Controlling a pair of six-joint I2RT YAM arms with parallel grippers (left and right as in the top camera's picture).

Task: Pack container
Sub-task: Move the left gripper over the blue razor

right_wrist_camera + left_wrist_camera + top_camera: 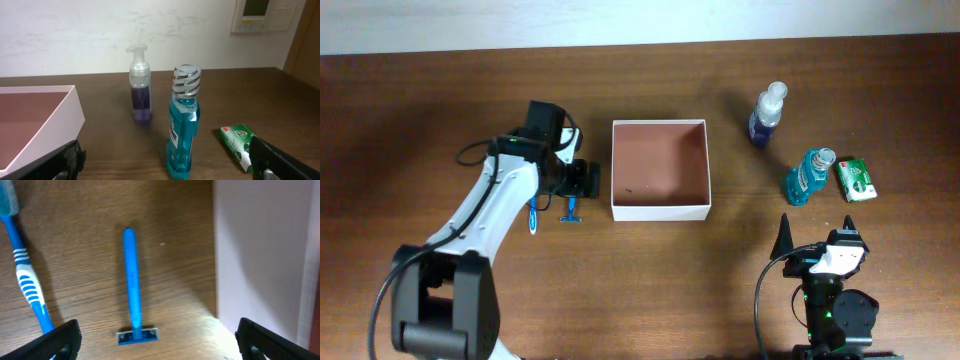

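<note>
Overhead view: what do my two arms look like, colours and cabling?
The left arm has white links, black joints and a looping black cable. The right arm is mostly black with a white wrist cover, a green light and a black cable. The left gripper and right gripper have black fingers.

Place: a plain indoor workroom, I'd say.
Bench: my wood table (pixel 420 100).
Backdrop: white wall (pixel 75 35) with a control panel (pixel 257 15).
</note>
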